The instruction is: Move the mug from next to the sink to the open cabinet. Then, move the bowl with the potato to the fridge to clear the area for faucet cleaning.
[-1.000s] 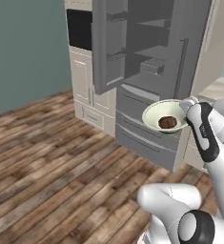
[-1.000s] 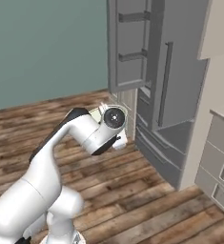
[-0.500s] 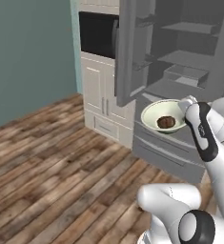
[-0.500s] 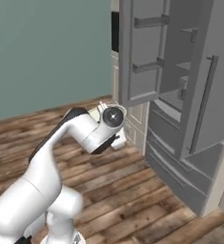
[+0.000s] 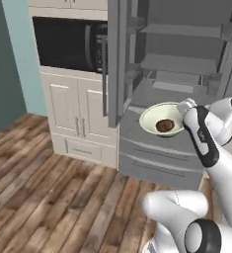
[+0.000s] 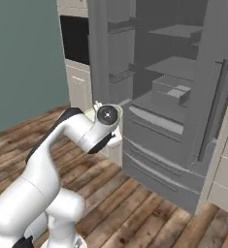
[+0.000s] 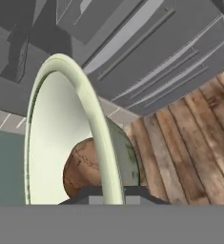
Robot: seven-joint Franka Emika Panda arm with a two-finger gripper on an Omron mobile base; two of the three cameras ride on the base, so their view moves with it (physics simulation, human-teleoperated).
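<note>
Teal wall [image 5: 14,54], plank floor [image 5: 53,197], perhaps wood

Potato [image 5: 163,125] in bowl [image 5: 149,118], before open fridge [image 5: 186,74]

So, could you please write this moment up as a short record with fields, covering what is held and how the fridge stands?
held item: bowl, carried in front of the fridge
grip: pincer shut on the bowl's rim
bowl contents: one potato
fridge doors: open, shelves visible
fridge drawers: shut
beside fridge: built-in microwave above cream cabinets
floor: wood planks
bowl placed in fridge: not yet
</note>
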